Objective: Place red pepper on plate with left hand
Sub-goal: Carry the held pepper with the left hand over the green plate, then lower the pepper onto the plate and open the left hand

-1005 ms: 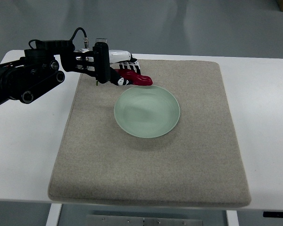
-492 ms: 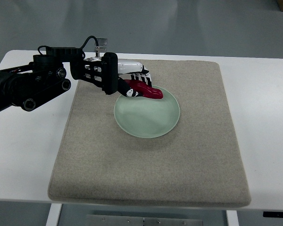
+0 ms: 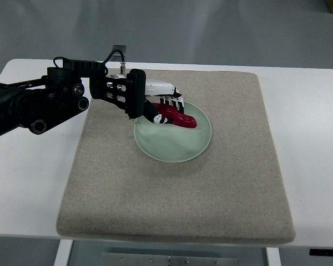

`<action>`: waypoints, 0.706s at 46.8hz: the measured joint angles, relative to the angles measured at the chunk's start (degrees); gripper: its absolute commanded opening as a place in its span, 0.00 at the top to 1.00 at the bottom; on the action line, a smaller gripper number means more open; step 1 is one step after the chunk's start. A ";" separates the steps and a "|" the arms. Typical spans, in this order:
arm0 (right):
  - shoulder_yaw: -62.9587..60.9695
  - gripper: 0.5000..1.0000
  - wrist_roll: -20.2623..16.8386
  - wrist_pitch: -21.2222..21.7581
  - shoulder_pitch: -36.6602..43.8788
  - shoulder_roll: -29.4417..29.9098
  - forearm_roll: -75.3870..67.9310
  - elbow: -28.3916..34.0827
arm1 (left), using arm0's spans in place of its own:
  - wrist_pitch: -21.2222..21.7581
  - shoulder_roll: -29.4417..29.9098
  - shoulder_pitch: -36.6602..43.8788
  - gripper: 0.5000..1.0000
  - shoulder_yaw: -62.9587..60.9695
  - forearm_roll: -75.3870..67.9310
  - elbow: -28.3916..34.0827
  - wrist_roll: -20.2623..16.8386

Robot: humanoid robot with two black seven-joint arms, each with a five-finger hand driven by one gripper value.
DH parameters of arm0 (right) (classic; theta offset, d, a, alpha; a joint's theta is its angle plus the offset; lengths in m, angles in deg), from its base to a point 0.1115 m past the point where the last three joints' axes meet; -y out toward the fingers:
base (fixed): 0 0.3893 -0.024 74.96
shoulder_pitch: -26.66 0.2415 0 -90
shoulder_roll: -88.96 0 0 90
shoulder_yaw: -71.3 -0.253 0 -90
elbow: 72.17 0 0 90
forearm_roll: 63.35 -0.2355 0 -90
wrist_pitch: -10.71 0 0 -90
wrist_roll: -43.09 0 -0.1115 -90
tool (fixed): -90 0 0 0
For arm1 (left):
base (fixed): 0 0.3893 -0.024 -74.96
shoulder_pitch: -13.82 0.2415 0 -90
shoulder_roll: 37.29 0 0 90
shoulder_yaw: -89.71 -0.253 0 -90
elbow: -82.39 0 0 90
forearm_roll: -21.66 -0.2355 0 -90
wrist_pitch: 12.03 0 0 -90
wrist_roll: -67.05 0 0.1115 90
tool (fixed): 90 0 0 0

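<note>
A pale green round plate [image 3: 175, 145] lies on a beige mat in the middle of the table. My left hand [image 3: 167, 108], black and white, reaches in from the left and hangs over the plate's upper left part. Its fingers are curled around a dark red pepper [image 3: 180, 118], whose tip points right over the plate. I cannot tell whether the pepper touches the plate. The right arm does not show.
The beige mat [image 3: 172, 194] covers most of the white table [image 3: 316, 138]. My left arm's black links and cables [image 3: 44, 102] stretch over the table's left side.
My left hand has carried the red pepper to the right and a little toward me, from the plate's upper left rim to over the plate.
</note>
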 measured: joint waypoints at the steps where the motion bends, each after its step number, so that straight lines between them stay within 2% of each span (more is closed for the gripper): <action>1: 0.00 0.14 0.00 0.00 0.00 0.00 0.00 0.00 | -0.01 -0.14 0.00 1.00 0.00 -0.01 0.00 0.00; 12: 0.00 0.14 0.00 0.00 0.00 0.00 0.00 0.00 | -0.03 -0.49 0.07 0.98 -0.01 -0.16 -0.02 0.05; 13: 0.00 0.14 0.00 0.00 0.00 0.00 0.00 0.00 | -0.03 -0.49 0.08 0.95 -0.01 -0.16 -0.02 0.07; 19: 0.00 0.14 0.01 0.00 -0.01 0.00 0.00 0.00 | 0.02 -1.14 0.68 0.68 -0.01 -0.16 0.02 0.09; 23: 0.00 0.14 0.01 0.00 0.00 0.00 0.00 0.00 | 0.13 -1.28 0.95 0.54 -0.01 -0.16 0.07 0.09; 31: 0.00 0.14 0.01 0.00 0.00 0.00 0.00 0.00 | 0.15 -1.29 1.20 0.45 -0.01 -0.08 0.07 0.04; 33: 0.00 0.14 0.00 0.00 0.00 0.00 0.00 0.00 | 0.15 -1.29 1.26 0.39 -0.01 -0.08 0.07 0.04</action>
